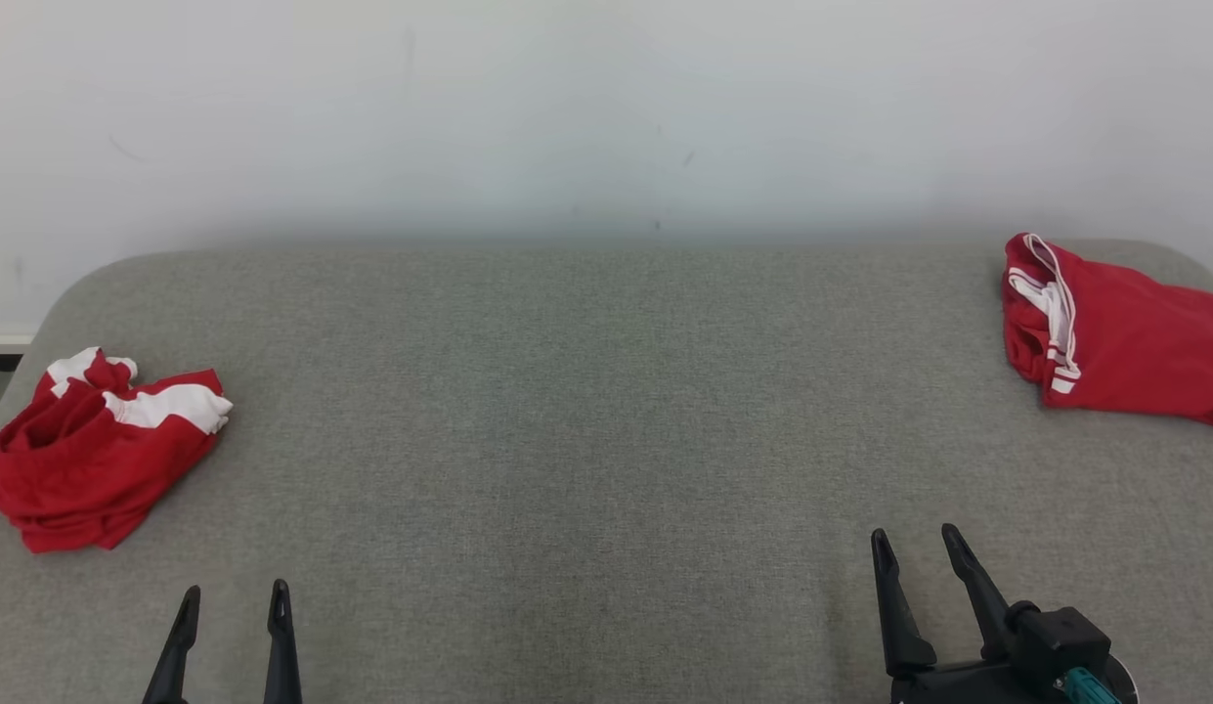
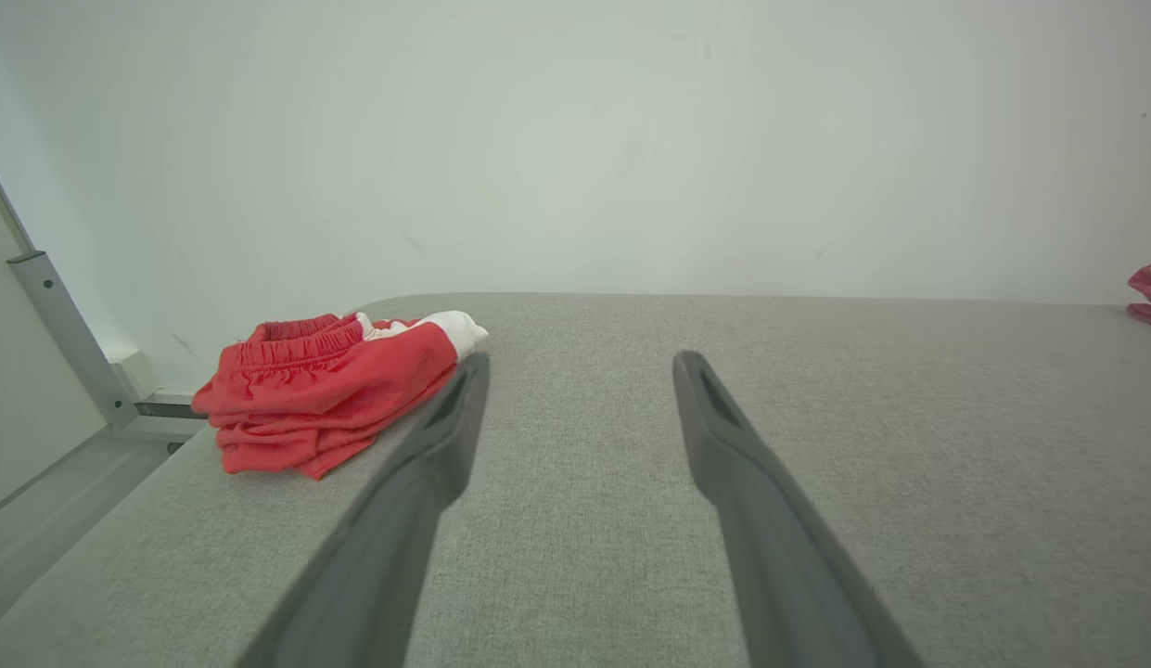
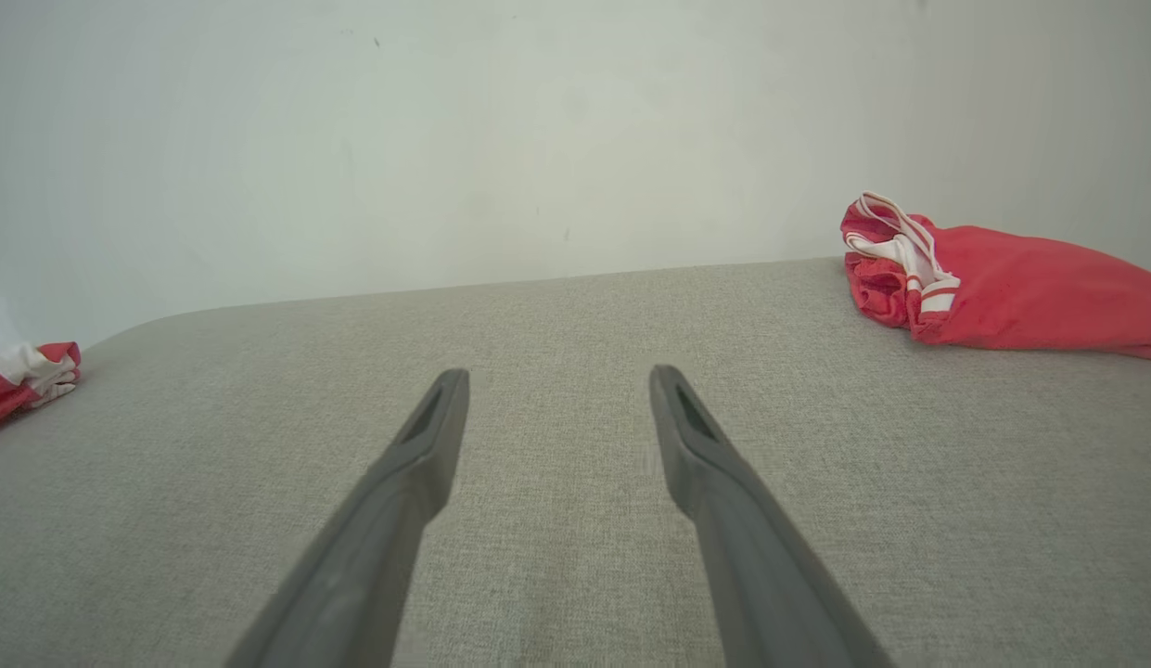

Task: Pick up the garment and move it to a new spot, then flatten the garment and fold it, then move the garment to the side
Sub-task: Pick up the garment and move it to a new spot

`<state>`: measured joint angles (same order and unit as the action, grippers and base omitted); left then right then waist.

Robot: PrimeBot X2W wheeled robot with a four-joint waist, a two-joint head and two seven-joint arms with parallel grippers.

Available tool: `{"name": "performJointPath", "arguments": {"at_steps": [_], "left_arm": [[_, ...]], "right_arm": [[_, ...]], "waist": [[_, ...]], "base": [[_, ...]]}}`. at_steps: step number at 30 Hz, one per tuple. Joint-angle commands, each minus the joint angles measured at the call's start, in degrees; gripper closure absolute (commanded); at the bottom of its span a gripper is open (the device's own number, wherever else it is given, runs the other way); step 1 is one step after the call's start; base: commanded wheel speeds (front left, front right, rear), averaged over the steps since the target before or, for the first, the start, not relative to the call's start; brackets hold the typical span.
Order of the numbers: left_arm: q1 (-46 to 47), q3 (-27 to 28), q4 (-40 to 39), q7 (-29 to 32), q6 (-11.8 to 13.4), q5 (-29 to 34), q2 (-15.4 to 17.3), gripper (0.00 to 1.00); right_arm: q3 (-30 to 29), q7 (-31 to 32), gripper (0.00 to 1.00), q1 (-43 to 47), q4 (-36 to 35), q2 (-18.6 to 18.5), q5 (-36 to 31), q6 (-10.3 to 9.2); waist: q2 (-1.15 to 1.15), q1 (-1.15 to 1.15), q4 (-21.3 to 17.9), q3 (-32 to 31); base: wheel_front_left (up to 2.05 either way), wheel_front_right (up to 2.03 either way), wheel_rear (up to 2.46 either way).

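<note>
Over at the bench's (image 1: 606, 411) left edge sits a crumpled red garment (image 1: 98, 450); a second red one (image 1: 1124, 342) lies at the far right corner. Left pincer (image 1: 235, 589) and right pincer (image 1: 914, 533) hover wide open, empty, by the front edge. Pickup looks not yet started, so the left one needs to reach over and pinch that heap.

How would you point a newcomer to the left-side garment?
Start at the grey table by the white wall. At its left edge lies a crumpled red garment. Unlike the right-hand garment with thin striped trim, it shows broad white patches.
</note>
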<state>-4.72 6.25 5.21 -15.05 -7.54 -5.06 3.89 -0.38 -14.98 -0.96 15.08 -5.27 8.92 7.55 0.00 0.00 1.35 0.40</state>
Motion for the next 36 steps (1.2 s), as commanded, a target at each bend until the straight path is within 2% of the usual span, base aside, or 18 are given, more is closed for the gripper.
{"name": "performJointPath", "arguments": {"at_steps": [1, 9, 25, 36], "left_arm": [[-0.55, 0.2, 0.15, -0.16, 0.12, 0.51, -0.1, 0.0], [-0.51, 0.41, 0.43, -0.17, 0.18, 0.81, 0.29, 0.0], [-0.99, 2.32, 1.31, -0.16, 0.52, 0.12, 1.07, 0.0], [-1.81, 4.16, 1.24, -0.16, 1.02, -0.5, 1.19, 0.0]], "right_arm": [[0.13, -0.23, 0.0, 0.58, -0.03, -0.03, 0.25, -0.15], [0.48, -0.24, 0.0, 1.28, 0.13, 0.69, 1.03, -0.15], [1.15, -0.25, 0.0, 1.85, 1.78, 1.54, 1.3, -0.15], [2.7, -0.25, 0.0, 0.68, 2.84, 1.66, 1.24, -0.15]], "waist": [[0.0, 0.0, 0.59, -0.13], [0.0, 0.0, 6.02, -0.36], [0.0, 0.0, 21.64, 0.08], [0.0, 0.0, 28.0, 0.55]], "base": [[0.0, 0.0, 0.0], [0.0, 0.0, 0.0], [0.0, 0.0, 0.0], [0.0, 0.0, 0.0]]}}
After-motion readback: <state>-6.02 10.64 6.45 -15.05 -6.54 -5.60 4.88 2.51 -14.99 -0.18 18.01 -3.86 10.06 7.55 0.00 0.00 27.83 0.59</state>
